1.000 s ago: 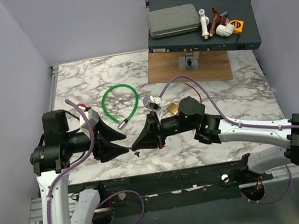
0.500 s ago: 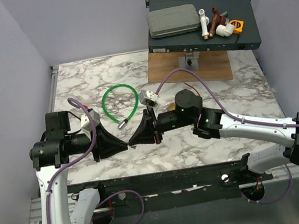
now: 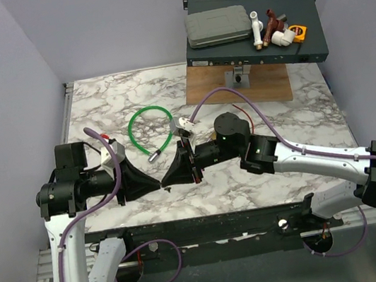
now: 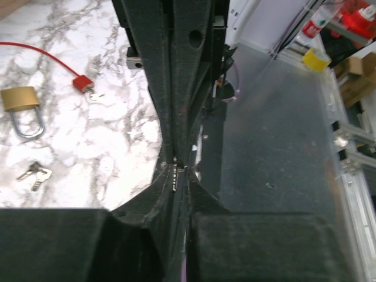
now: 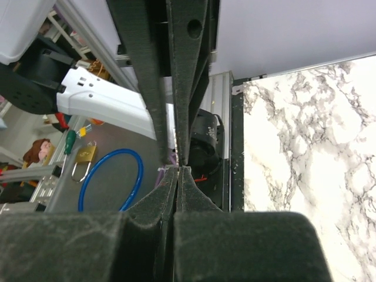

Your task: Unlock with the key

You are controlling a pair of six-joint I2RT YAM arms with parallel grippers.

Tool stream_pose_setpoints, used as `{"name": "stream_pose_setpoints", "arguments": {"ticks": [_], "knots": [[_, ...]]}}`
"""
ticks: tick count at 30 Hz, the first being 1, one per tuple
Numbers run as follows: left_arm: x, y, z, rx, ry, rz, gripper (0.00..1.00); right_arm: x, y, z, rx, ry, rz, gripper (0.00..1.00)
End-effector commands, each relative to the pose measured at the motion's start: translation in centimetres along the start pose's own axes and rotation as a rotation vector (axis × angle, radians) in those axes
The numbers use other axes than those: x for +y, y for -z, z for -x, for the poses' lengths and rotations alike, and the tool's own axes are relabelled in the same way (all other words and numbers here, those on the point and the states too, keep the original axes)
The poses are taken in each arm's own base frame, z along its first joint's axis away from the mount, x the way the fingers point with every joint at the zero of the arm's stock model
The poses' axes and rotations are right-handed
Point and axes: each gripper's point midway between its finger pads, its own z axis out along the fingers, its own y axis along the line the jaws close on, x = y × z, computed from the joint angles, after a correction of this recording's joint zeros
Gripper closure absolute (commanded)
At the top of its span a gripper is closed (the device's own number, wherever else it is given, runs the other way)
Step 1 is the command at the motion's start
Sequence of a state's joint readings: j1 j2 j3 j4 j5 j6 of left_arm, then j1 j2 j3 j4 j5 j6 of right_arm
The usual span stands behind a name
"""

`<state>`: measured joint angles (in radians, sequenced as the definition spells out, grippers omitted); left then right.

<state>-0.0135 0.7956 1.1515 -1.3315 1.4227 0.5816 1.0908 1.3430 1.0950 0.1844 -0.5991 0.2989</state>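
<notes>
At the left wrist only, a metal bit (image 4: 177, 178) seems pinched by right gripper; left gripper, almost closed, meets it horizontally.

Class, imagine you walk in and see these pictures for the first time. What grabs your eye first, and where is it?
The left tool and right tool meet tip to tip over the near part of the marble table, a sliver of metal caught between them. Behind them lies a bright green cable loop; the left wrist view shows a brass padlock and a small red lock on a red cable lying apart on the marble.
</notes>
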Motion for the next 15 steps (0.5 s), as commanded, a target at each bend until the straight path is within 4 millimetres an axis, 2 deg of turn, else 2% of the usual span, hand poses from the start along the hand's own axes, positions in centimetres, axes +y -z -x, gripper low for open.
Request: {"name": "stream_pose_setpoints", "arguments": {"ticks": [1,7,8,9,10,13,15], "knots": [[-0.36,0.05,0.43,-0.010,-0.049,-0.004,0.99,-0.01,0.01,0.16,0.021,0.014,0.005,0.99],[0.11,0.06,0.20,-0.011,-0.082,0.027,1.00,0.41,-0.34,0.28,0.023,0.006,0.038,0.99],[0.25,0.05,0.15,-0.012,-0.076,0.035,1.00,0.43,-0.41,0.26,0.020,0.000,0.040,0.95],[0.25,0.05,0.24,-0.016,-0.079,0.040,1.00,0.38,-0.42,0.22,0.018,-0.010,0.039,0.83],[0.22,0.06,0.24,-0.016,-0.082,0.042,1.00,0.37,-0.46,0.12,0.018,-0.019,0.038,0.75],[0.02,0.05,0.37,-0.019,-0.076,0.033,1.00,0.23,-0.44,-0.31,0.017,-0.038,0.032,0.65],[-0.22,0.04,0.43,-0.020,-0.075,0.018,1.00,0.21,-0.43,-0.59,0.023,-0.045,0.035,0.62]]}}
